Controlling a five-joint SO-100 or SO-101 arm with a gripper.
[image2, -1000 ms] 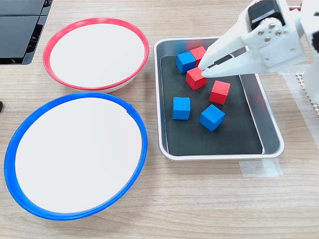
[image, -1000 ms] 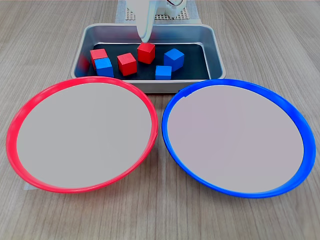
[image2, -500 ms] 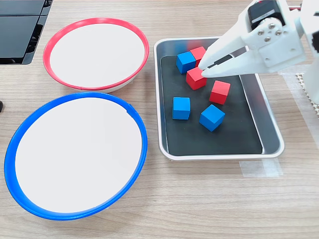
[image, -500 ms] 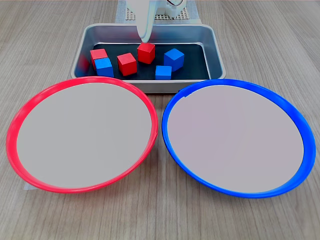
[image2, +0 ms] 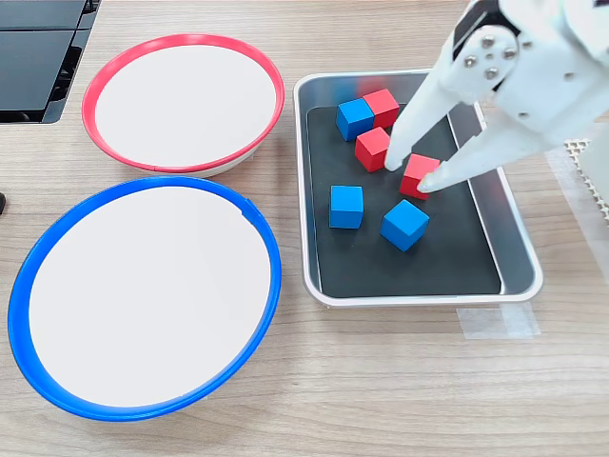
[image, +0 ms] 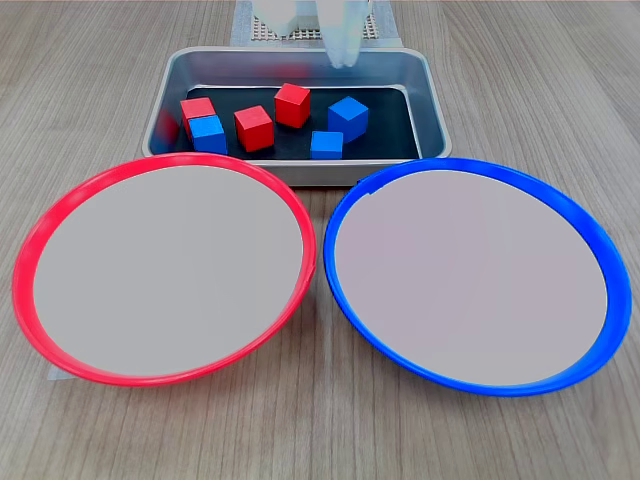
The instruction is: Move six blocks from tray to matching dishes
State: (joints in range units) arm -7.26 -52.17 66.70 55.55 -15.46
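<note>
— Gripper (image2: 411, 175) state?
— Spread wide at the second exterior view's right, its fingertips either side of a red block (image2: 419, 175), grasping nothing.
— And the blocks?
— All six sit in the tray (image2: 519, 249); the red dish (image2: 181, 100) and blue dish (image2: 143, 297) hold none.

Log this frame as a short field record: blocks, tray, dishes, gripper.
blocks: three red, three blue, all in the tray
red-rimmed dish: holds no block
blue-rimmed dish: holds no block
gripper: open, fingertips either side of a red block in the second exterior view
held: nothing
task progress: no block moved to a dish
</note>
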